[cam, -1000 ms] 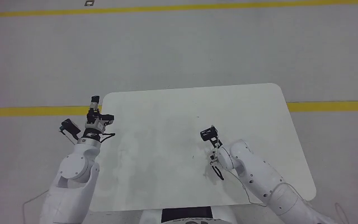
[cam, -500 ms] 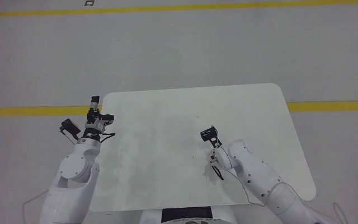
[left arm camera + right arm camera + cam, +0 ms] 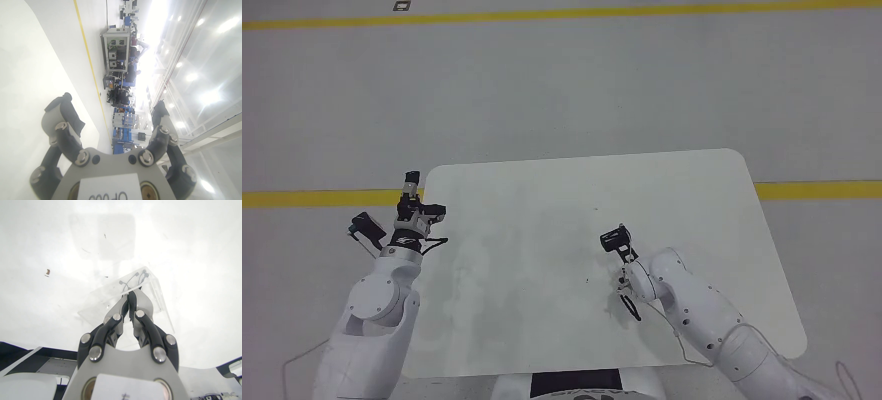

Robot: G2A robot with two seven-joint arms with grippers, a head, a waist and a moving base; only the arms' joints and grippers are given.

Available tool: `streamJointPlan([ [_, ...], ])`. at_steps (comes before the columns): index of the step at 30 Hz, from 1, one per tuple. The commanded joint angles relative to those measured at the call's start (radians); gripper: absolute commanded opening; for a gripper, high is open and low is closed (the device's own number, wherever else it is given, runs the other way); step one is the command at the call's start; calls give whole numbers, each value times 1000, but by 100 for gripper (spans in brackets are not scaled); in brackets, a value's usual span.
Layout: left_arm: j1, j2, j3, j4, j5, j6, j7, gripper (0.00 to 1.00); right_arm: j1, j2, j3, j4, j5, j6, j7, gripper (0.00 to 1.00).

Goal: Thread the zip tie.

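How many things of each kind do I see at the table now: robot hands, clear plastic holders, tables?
Robot hands: 2 (left hand open, right hand shut)
Clear plastic holder: 1
Table: 1
Total: 4

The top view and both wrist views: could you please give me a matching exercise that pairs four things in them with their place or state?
Things:
1. left gripper
2. right gripper
3. clear plastic holder
4. far yellow line

Places or states:
A. on the floor, beyond the table
B. shut, fingertips at the holder
C. open, beside the table's left edge
D. see-through, resting on the table

Pairs: 1-C, 2-B, 3-D, 4-A.
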Motion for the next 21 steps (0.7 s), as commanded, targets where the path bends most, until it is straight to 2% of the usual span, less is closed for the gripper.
streamJointPlan([
  [1, 0, 0, 0, 0, 0, 0, 0, 100, -6, 0, 7, -12, -4, 0, 1, 0],
  [12, 0, 0, 0, 0, 0, 0, 0, 100, -70, 11, 80, -132, 5, -28, -2, 0],
  [21, 0, 0, 0, 0, 0, 0, 0, 100, -139, 23, 173, -227, 92, -72, -52, 0],
])
